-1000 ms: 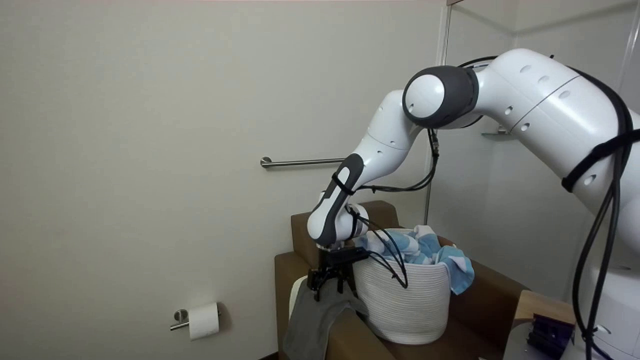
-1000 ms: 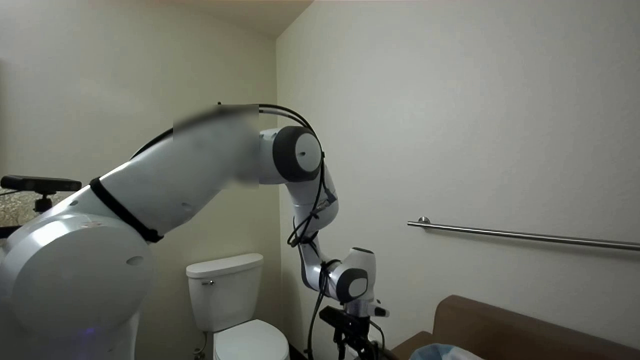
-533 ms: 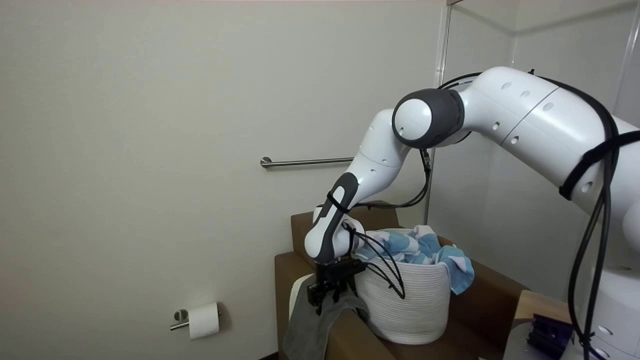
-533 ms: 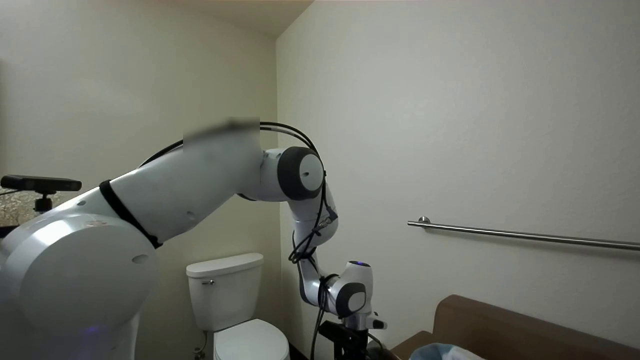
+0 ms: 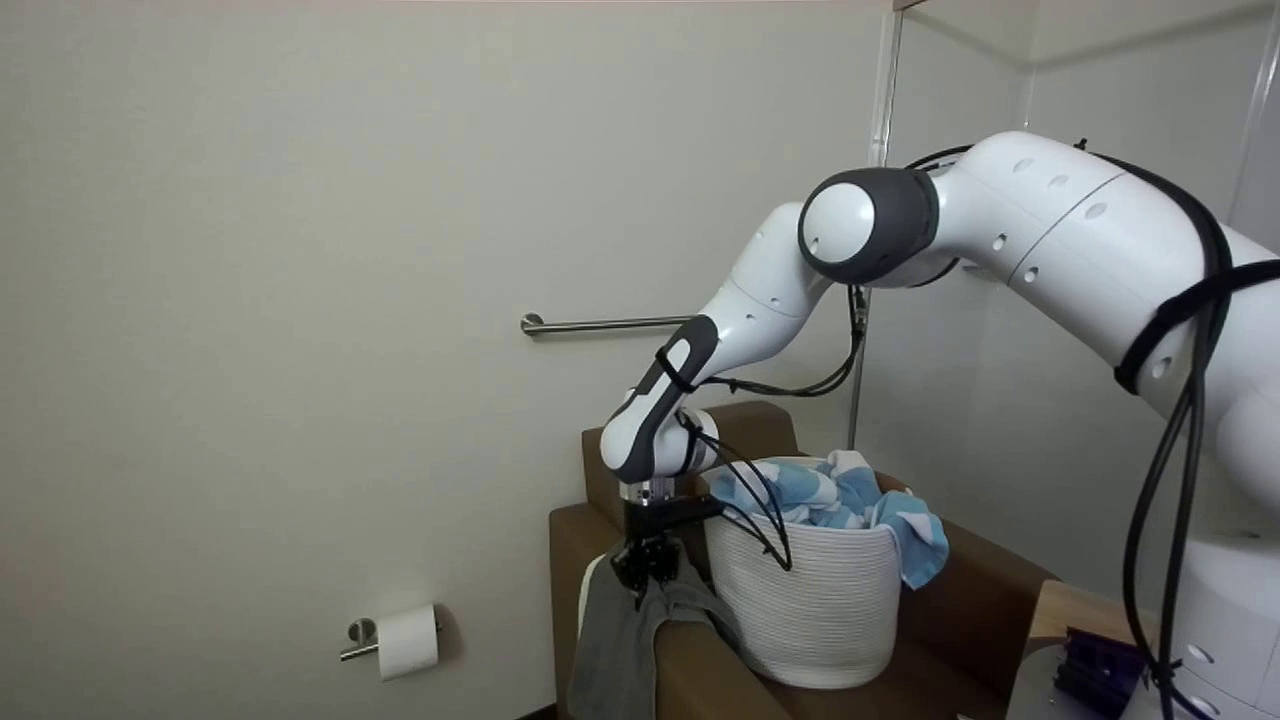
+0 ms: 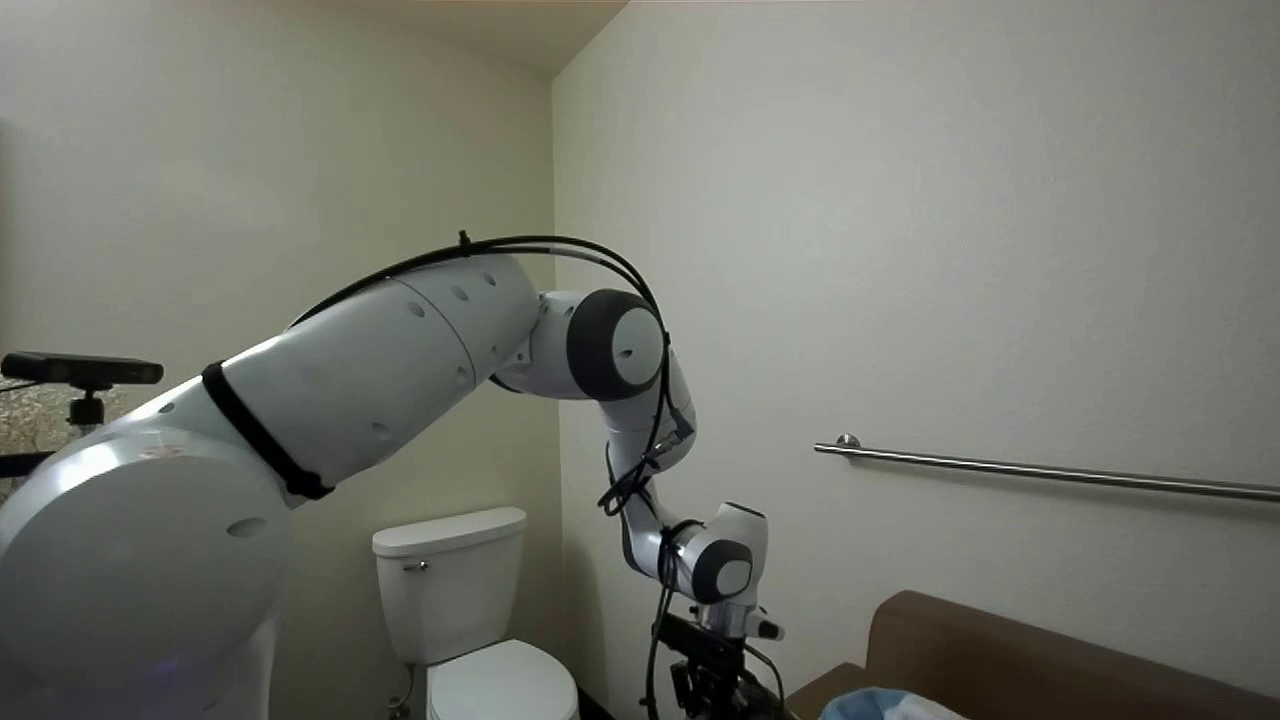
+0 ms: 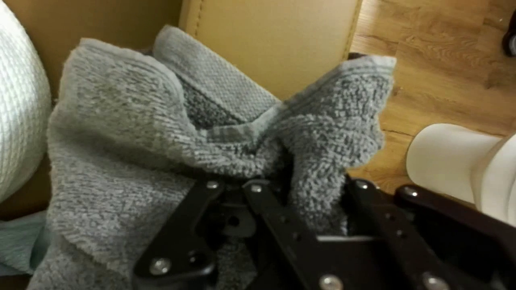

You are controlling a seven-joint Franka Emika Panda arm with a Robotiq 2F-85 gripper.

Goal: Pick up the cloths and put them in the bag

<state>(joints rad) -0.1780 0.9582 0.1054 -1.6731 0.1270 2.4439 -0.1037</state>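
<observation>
Down a bit from before, the gripper [image 5: 647, 586] is closed on a bunch of gray cloth [image 5: 614, 645]. The rest of that cloth hangs over the arm of the chair [image 5: 710, 678], just beside the bag [image 5: 805, 605]. Soft blue cloth [image 5: 852, 492] is in the bag, and one bit flops over the rim.

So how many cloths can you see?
3 I can tell apart: the grey cloth draped over the chair arm, a pale one under it, and the blue-and-white cloth in the basket, partly over its rim. Others may be hidden.
</observation>
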